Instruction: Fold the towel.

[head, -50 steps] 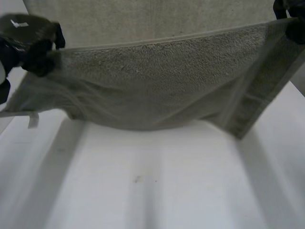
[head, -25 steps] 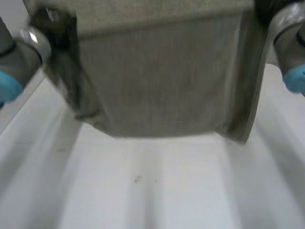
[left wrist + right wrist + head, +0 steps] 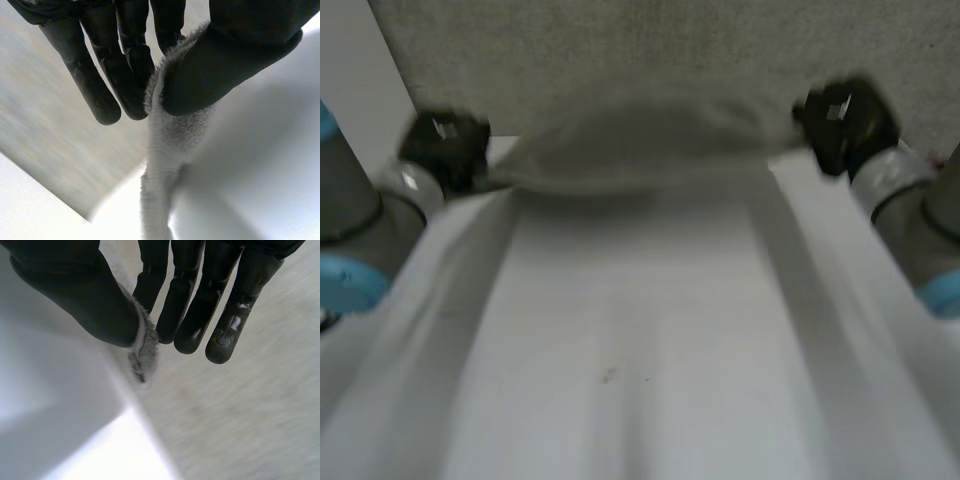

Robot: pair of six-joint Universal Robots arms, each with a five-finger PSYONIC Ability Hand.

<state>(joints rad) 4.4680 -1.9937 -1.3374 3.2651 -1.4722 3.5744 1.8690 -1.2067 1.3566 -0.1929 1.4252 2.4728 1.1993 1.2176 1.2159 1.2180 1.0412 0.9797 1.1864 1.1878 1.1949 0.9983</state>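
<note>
We see the white table (image 3: 640, 380) bare across the middle and lower part of the head view. The towel (image 3: 650, 60) hangs along the top of the frame, its near edge raised in a soft ridge between the two hands. We judge that ridge to be part of the whole towel being swung forward through the air to be spread on the table. That would explain why the left arm (image 3: 360, 230) at the left edge and the right arm (image 3: 920, 220) at the right edge both reach so far forward. The left hand (image 3: 445, 150) sits at upper left on one end of the ridge and the right hand (image 3: 840, 125) at upper right on the other, so the edge stays stretched and level as it is swung. In its wrist view, the left hand squeezes a thick roll of towel between thumb and fingers (image 3: 125, 75). The right hand nips a smaller tuft of the edge between its thumb and fingers (image 3: 192, 325), so neither hand has released the cloth. A second ago the towel hung as a sagging sheet over the upper half of the frame, with the hands at its top corners. Now that sheet has gone forward and down, and the hands sit lower and closer in.
</note>
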